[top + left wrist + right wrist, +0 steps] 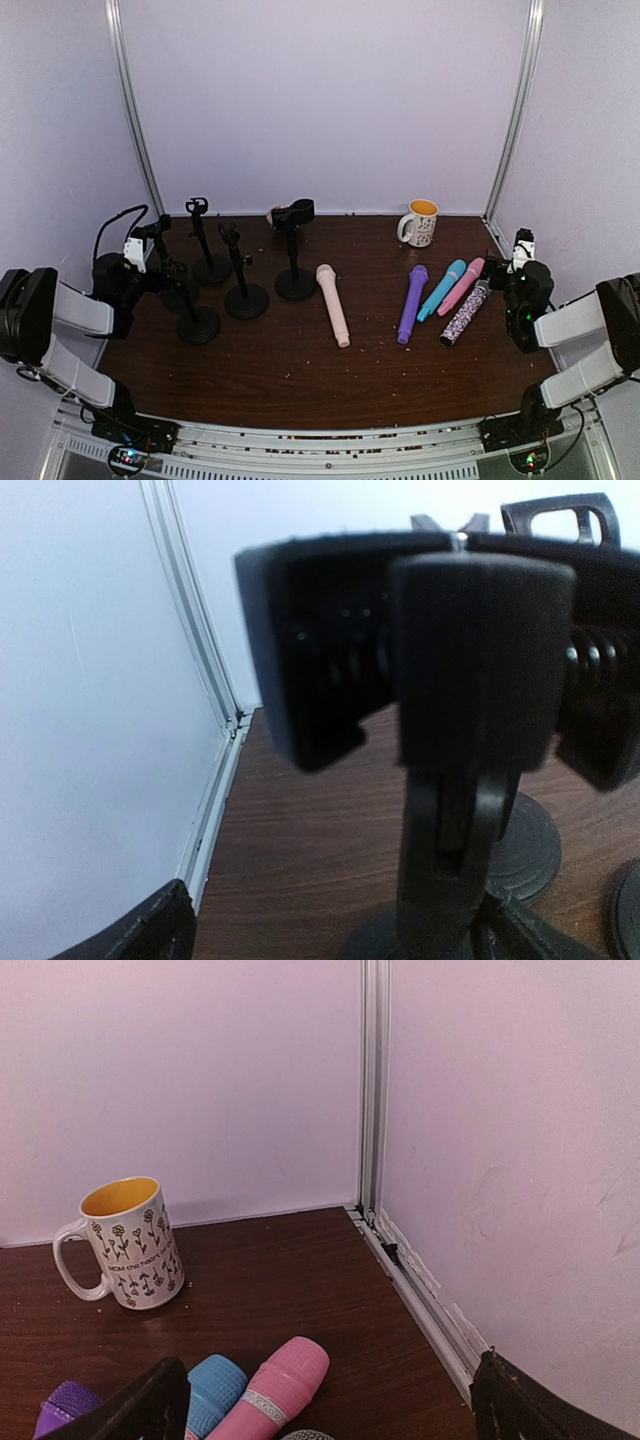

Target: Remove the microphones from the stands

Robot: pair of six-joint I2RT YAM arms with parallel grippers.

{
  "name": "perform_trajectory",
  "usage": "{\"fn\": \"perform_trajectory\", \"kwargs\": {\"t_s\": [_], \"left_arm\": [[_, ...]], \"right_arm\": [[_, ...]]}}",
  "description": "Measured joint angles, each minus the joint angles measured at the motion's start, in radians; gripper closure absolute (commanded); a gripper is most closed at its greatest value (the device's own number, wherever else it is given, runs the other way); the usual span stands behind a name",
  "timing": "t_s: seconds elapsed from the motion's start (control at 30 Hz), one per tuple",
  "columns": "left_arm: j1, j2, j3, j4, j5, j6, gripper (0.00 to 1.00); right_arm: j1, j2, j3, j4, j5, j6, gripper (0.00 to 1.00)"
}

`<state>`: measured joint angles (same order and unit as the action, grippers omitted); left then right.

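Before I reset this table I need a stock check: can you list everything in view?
microphone stands: four or five (they overlap), black, left half of the table
microphone in stand: one, pinkish head showing, clipped on the rightmost stand
loose microphones: five, cream, purple, blue, pink, glittery silver, lying flat, centre to right
mug: one, white with yellow inside, back right
table: one, dark brown wood
left gripper: one, black, open, among the stands
right gripper: one, black, open, by the loose microphones
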<state>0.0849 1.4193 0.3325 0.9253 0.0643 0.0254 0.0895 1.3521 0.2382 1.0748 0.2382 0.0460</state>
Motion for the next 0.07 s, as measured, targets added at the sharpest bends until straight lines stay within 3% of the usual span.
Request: {"fn": "perform_trajectory", "kwargs": {"t_s": [0.07], "left_arm": [[0.000,0.000,0.000,0.000,0.000,0.000,0.02]], "right_arm": [[0.000,0.000,0.000,0.000,-0.003,0.000,0.00]]}}
